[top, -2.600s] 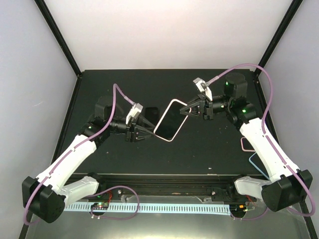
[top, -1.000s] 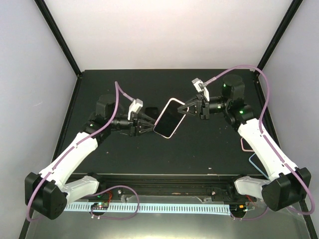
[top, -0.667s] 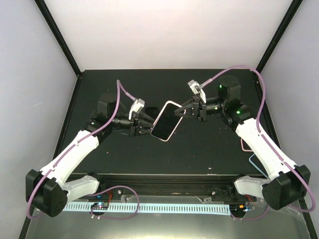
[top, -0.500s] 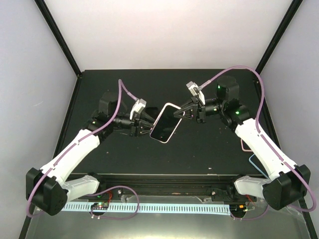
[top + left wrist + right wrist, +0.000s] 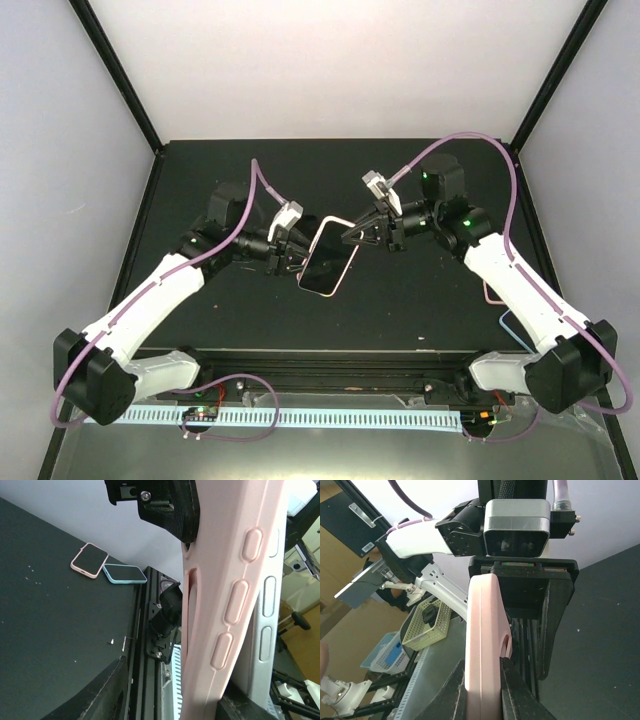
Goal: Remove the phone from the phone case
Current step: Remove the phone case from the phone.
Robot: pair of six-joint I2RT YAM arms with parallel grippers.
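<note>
Seen from above, two robot arms are meeting over the middle of a black table (image 5: 400, 300). Between them, just left of the frame's centre, a phone (image 5: 327, 266) with its dark screen facing up is partly out of its pink phone case (image 5: 321, 291) and is being held up off the table.

The right gripper (image 5: 350, 237) is reaching in from the right and pinching the case's upper end with its jaws nearly closed. At the bottom centre of its wrist view, its fingers (image 5: 454, 692) are pressing on both faces of the case.

The left gripper (image 5: 298, 256) is reaching in from the left with its jaws partly open, straddling the case. In its wrist view, the lower-left finger (image 5: 107, 695) is standing apart from the pink side.

At the upper left of that view, a pink-cased phone (image 5: 89, 560) and a blue-cased phone (image 5: 125, 573) are lying flat, corners touching, near the table's edge.
</note>
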